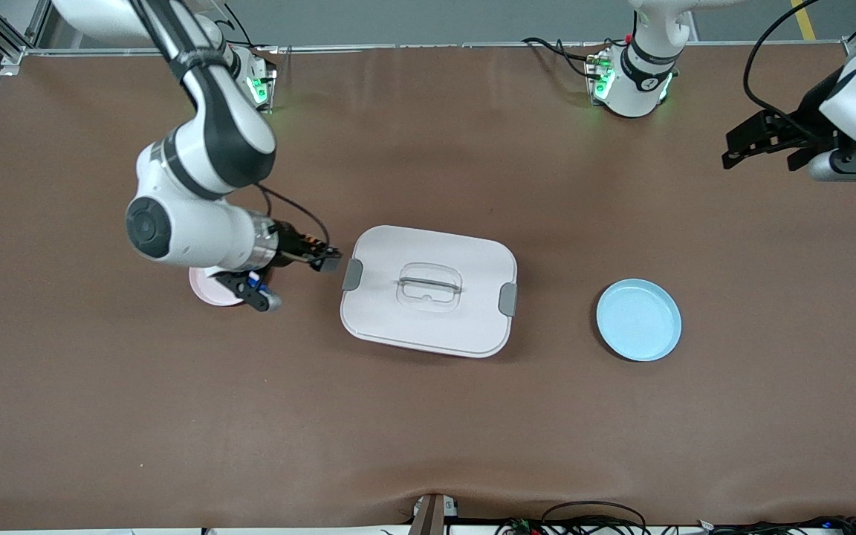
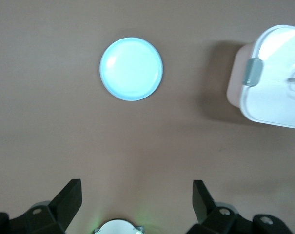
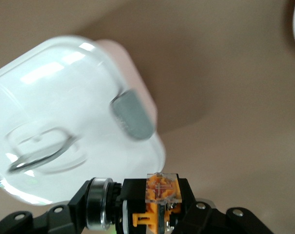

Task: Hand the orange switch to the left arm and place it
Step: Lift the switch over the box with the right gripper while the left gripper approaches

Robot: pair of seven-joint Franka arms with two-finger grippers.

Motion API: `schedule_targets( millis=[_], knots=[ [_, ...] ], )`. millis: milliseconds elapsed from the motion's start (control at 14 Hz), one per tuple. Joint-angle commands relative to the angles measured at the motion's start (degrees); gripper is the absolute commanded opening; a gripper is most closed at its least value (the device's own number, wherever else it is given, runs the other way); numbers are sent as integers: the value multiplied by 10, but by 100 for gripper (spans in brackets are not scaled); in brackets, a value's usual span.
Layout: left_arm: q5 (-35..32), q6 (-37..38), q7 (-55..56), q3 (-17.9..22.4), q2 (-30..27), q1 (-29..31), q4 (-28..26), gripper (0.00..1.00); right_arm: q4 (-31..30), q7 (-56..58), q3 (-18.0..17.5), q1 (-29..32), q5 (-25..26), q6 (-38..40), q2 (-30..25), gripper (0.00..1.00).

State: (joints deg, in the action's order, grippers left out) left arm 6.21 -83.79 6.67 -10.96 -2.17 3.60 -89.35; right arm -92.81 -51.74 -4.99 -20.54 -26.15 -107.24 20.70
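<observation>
The right gripper (image 1: 316,258), jaws clamped on the orange switch (image 1: 314,253), hangs over bare table between a pink plate (image 1: 209,290) at the right arm's end and the white box (image 1: 428,290), whose grey latch (image 1: 352,274) sits just beside the load. The right wrist view shows the switch (image 3: 159,195) pinched between the fingers, its orange end facing out, with the box (image 3: 64,126) close ahead. At the table's middle the box lies lid-on, its clear handle (image 1: 429,285) upward. Toward the left arm's end rests a blue plate (image 1: 638,319), bare, likely the drop point. At the frame's edge the left gripper (image 1: 759,145) waits high over the table with fingers spread wide, looking down on the blue plate (image 2: 131,68) and a corner of the box (image 2: 269,78). To do this step well, the right arm should probably lift the switch well above the lid before crossing, keep its grip firm, and present the free end so the left gripper can close on it.
</observation>
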Motion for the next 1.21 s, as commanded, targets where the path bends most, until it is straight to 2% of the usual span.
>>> schedule_targets(
  millis=[0, 143, 357, 571, 786, 1143],
  knots=[
    [22, -29, 5, -20, 22, -1, 4, 100, 74, -123, 5, -36, -33, 12, 38, 0],
    [49, -55, 6, -35, 38, -1, 4, 100, 128, -243, 5, -48, -80, 11, 75, 0],
    [106, -98, 13, -42, 57, -3, -3, 100, 177, -366, 5, -70, -86, 6, 109, 0],
    [143, -144, 33, -67, 67, -3, -28, 100, 213, -468, 4, -94, -89, -14, 129, 0],
    [171, -182, 62, -99, 94, -4, -36, 100, 268, -571, 4, -134, -103, -89, 161, 0],
    [244, -199, 63, -102, 120, -5, -36, 100, 289, -676, 5, -192, -104, -199, 176, 0]
  ],
)
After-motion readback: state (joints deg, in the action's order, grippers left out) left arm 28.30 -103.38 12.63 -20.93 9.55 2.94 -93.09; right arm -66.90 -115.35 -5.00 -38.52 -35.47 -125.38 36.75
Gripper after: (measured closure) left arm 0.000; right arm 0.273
